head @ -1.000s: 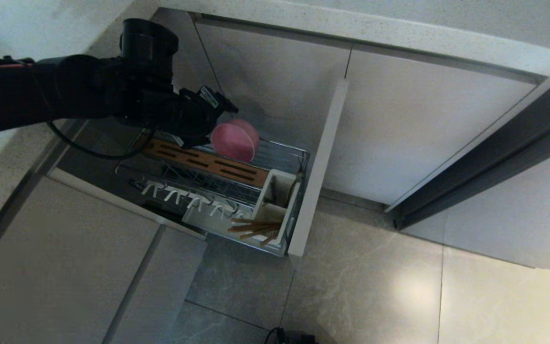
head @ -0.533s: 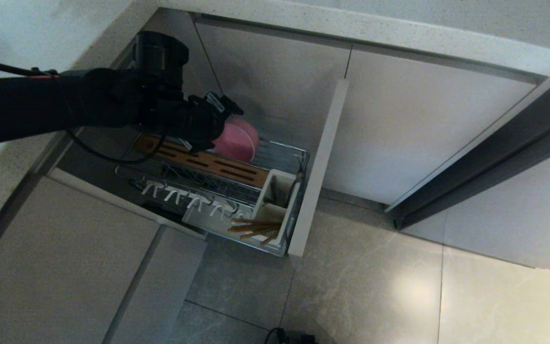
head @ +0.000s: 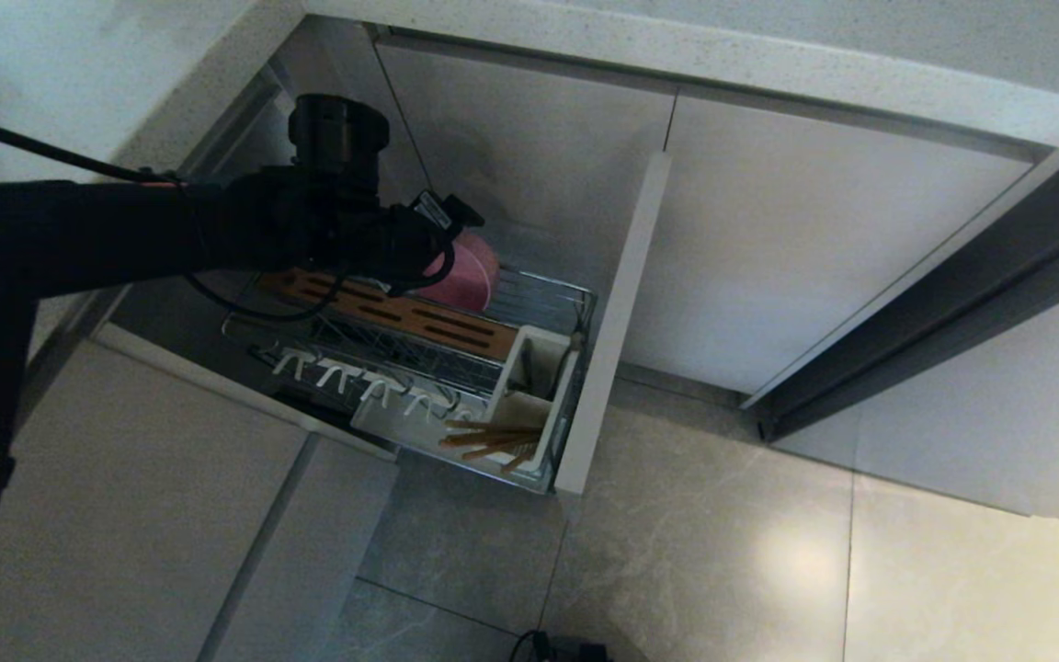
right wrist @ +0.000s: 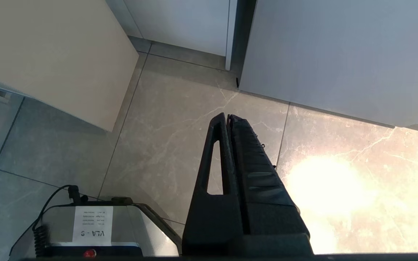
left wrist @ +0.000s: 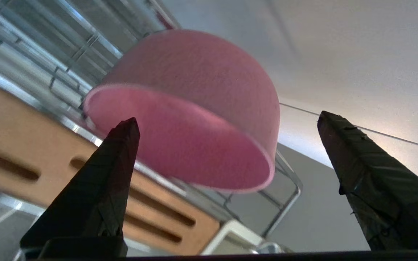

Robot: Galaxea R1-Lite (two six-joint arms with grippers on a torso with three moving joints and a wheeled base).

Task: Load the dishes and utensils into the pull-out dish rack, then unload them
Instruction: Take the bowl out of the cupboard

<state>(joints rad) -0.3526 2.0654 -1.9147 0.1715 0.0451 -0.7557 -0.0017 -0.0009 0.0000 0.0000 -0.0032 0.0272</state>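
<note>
The pink bowl (left wrist: 201, 108) stands tilted on its rim in the wire part of the pull-out dish rack (head: 543, 294), behind the slotted wooden strip (left wrist: 20, 145). My left gripper (left wrist: 227, 121) is open wide just before the bowl's mouth, with one finger (left wrist: 111, 174) in front of the rim and the other well off to the side; nothing is gripped. In the head view my left arm (head: 327, 230) covers the left part of the bowl (head: 479, 271). The chopsticks (head: 488, 441) lie in the white caddy (head: 539, 368). My right gripper (right wrist: 228, 117) is shut and parked, pointing at the floor.
The rack's beige front panel (head: 617, 313) sticks out over the tiled floor. A row of white pegs (head: 355, 377) runs along the rack's near side. Closed cabinet doors (head: 814, 239) stand to the right. The robot's base (right wrist: 89, 228) is below my right gripper.
My left arm has moved right and down toward the pink bowl and now hides more of it. The bowl, the chopsticks and the rack have stayed where they were.
</note>
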